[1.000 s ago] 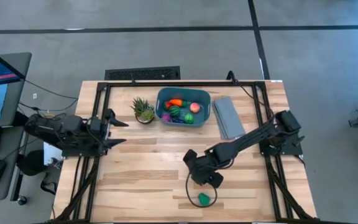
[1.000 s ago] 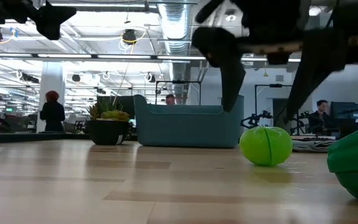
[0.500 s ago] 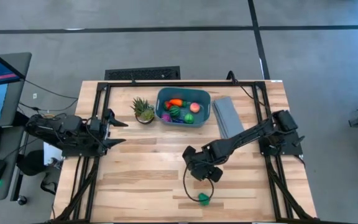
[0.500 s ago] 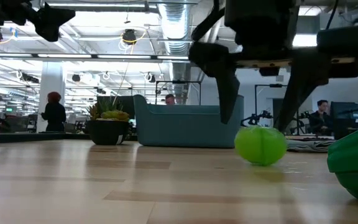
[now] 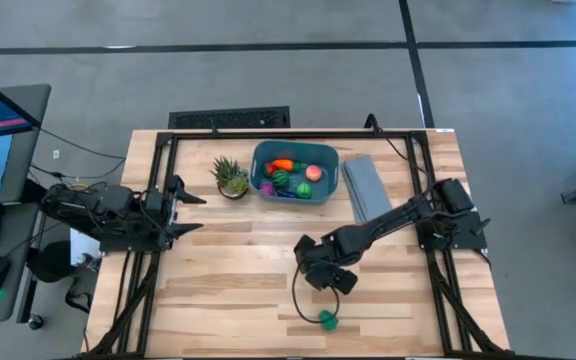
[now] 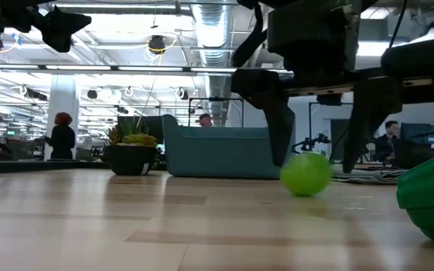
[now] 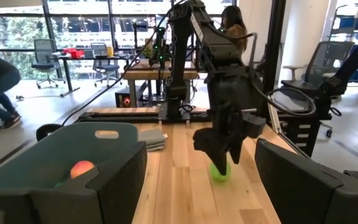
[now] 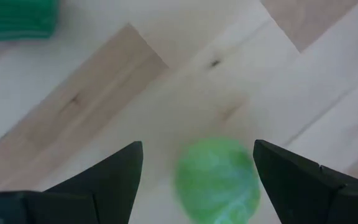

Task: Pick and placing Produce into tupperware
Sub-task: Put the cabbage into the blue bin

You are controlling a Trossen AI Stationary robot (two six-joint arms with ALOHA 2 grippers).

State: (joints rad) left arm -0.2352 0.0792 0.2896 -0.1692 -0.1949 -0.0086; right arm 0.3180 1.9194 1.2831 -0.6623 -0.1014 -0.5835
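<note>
A round, light-green toy ball (image 6: 306, 174) rolls on the counter (image 6: 126, 226) between the right gripper's (image 6: 319, 143) spread fingers.

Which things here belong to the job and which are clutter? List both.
Job: green ball under the open right gripper; dark green piece nearby; produce in the tupperware; idle left gripper.
Clutter: potted plant; grey ribbed slab.
</note>
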